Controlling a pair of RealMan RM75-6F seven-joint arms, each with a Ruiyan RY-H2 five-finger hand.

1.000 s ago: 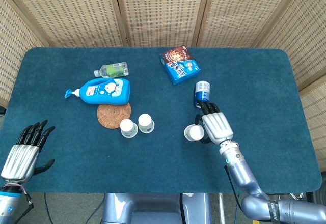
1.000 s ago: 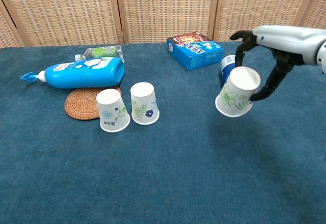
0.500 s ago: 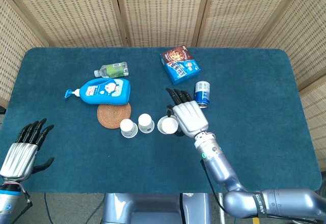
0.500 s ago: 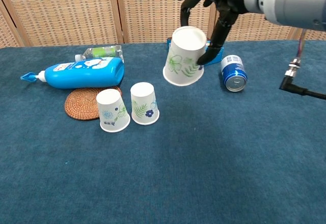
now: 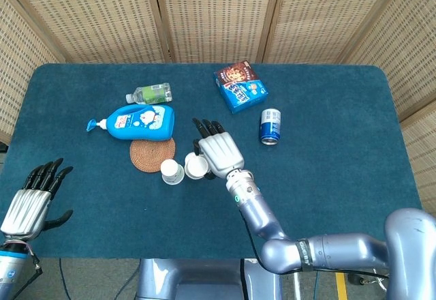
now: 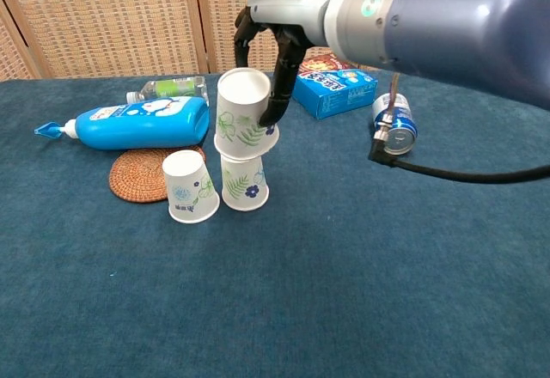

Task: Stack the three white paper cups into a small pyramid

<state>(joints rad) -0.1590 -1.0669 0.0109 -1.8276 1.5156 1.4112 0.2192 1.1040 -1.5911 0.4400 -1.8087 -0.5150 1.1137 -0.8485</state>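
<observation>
The right hand (image 6: 268,47) has swung from beside the blue can (image 6: 394,124) to mid-bench, gripping the third cup (image 6: 243,118) above the 2 upturned cups (image 6: 216,182). The left hand (image 5: 35,198) hovers spread and holding nothing at the front left corner. No labels are legible.

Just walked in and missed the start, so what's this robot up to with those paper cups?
It is building a small pyramid of cups. The right hand holds one white paper cup upside down, right above the right-hand base cup; whether they touch is unclear. The other base cup stands beside it, next to a woven coaster. The held cup is not centred over both yet. The left hand is open at the table's near edge, holding nothing.
</observation>
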